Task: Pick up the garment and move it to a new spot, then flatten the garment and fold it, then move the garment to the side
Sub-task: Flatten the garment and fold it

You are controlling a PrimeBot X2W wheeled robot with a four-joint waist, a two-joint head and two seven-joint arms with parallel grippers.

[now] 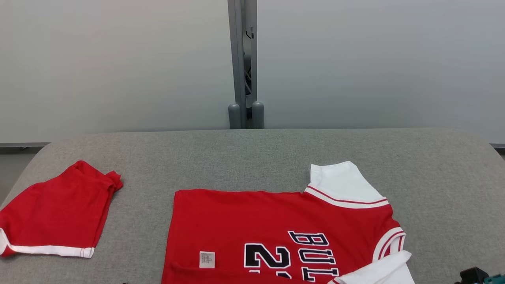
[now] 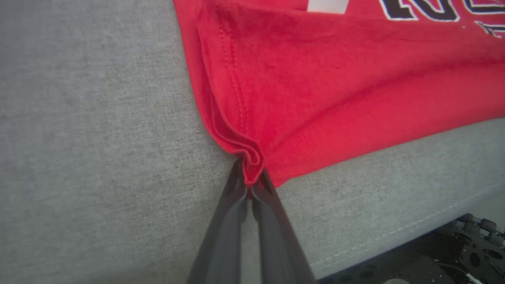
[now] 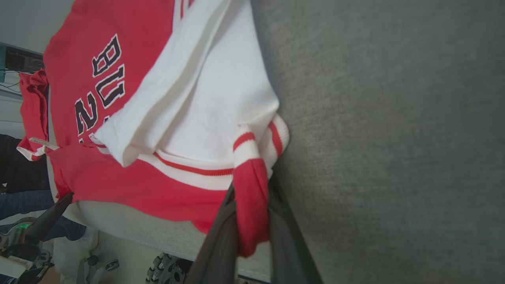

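Red jersey spread along near edge of grey surface, right of centre. Left gripper: jaws pinched on bunched red hem corner. Right gripper: jaws clamping red-and-white striped trim. Red shorts by left edge, apart.

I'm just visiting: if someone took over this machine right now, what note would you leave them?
Left gripper: shut on the jersey, at its near hem corner.
Right gripper: shut on its striped armhole edge.
It lies spread on the grey table, by the near edge; red shorts lie on the table's left.
Done: laid out mostly flat.
Left: fold it, then move it aside.
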